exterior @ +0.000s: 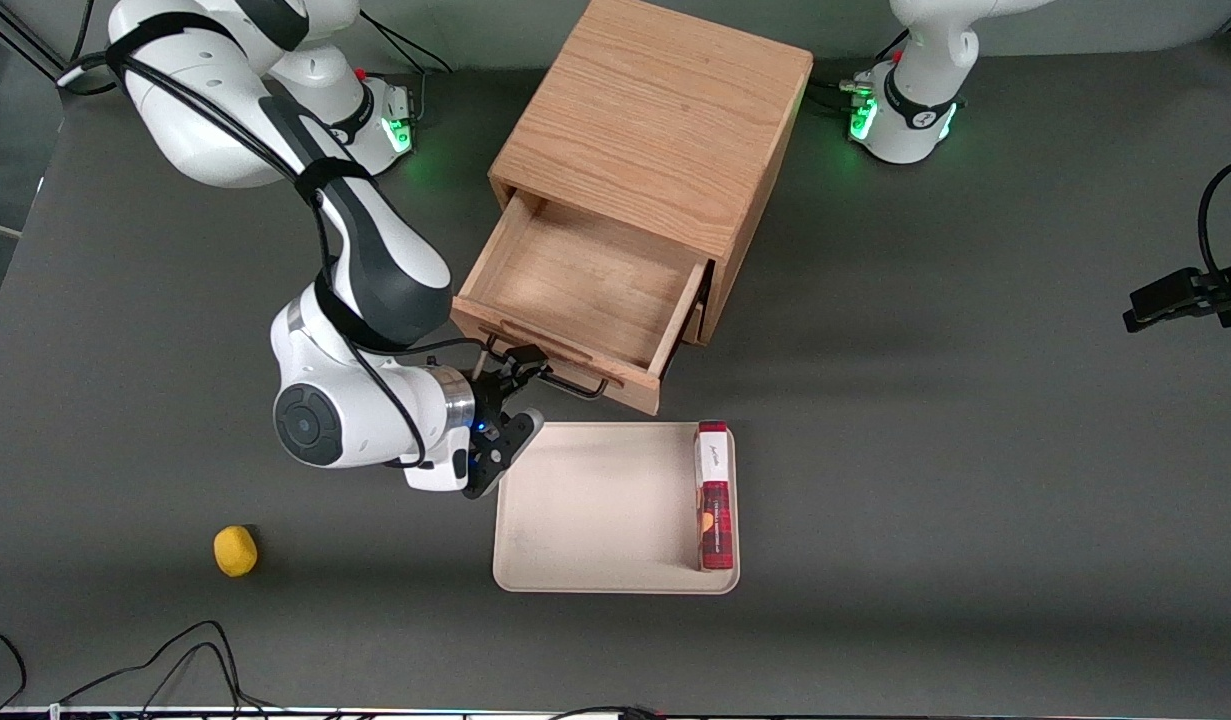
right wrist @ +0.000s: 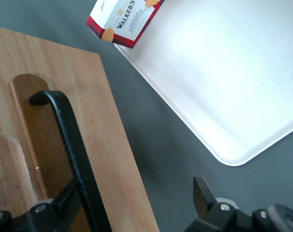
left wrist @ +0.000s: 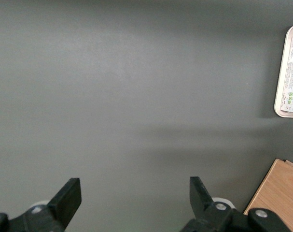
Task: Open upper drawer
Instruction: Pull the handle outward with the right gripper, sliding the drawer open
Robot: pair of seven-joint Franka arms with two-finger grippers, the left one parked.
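A small yellow lump lies toward the working arm's end. The black two-finger gripper sits at the wide black wire handle, fingers spread wide around the bar, not clamping. The light oak upper drawer stands pulled well out; seemingly only withdrawal remains. Beside it, nearer the camera, lies a cream tray.

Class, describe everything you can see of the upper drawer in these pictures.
The upper drawer is a plain light oak box, pulled well out of the boxy cabinet toward the front camera. Its inside shows bare wood, with nothing in it. A wide black wire handle spans its front. The right arm's tool sits at that handle, open, one finger against the bar. The cream tray lies just nearer the camera, apart from the drawer.
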